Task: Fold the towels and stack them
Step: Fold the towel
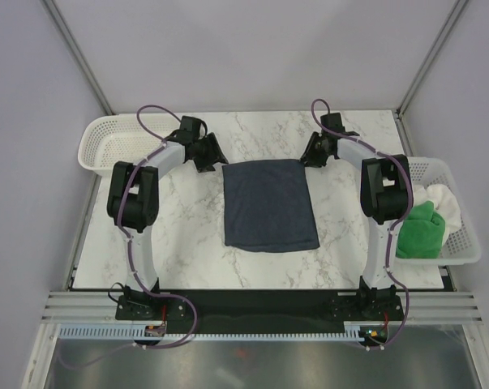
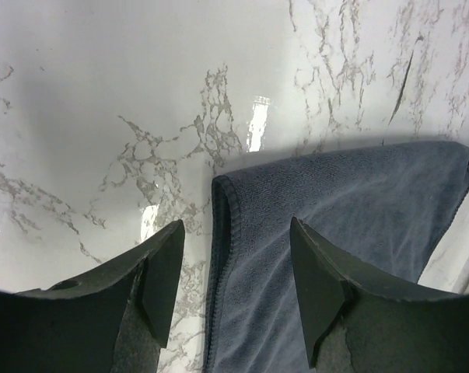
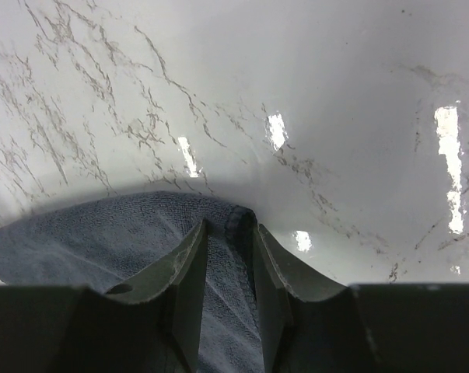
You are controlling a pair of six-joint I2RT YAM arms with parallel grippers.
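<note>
Up at the far left corner of the navy towel (image 1: 268, 207), the left gripper (image 2: 236, 227) has its jaws spread wide. One finger (image 2: 160, 284) is over bare marble and the other is over cloth, so the towel's hemmed left edge runs between them.

At the far right corner, the right gripper (image 3: 231, 225) has its jaws much closer together, with only a narrow gap between them. They sit astride the corner hem, and the cloth shows flat through the gap. Whether the pads touch the cloth cannot be told.

The navy towel lies spread as a smooth rectangle in the middle of the marble table (image 1: 179, 235), between the two arms. The green towel (image 1: 418, 231) and the white towel (image 1: 440, 201) are bundled together in the right basket (image 1: 468, 235), the white one on the far side. The left basket (image 1: 98, 150) stands at the table's far left corner.
</note>
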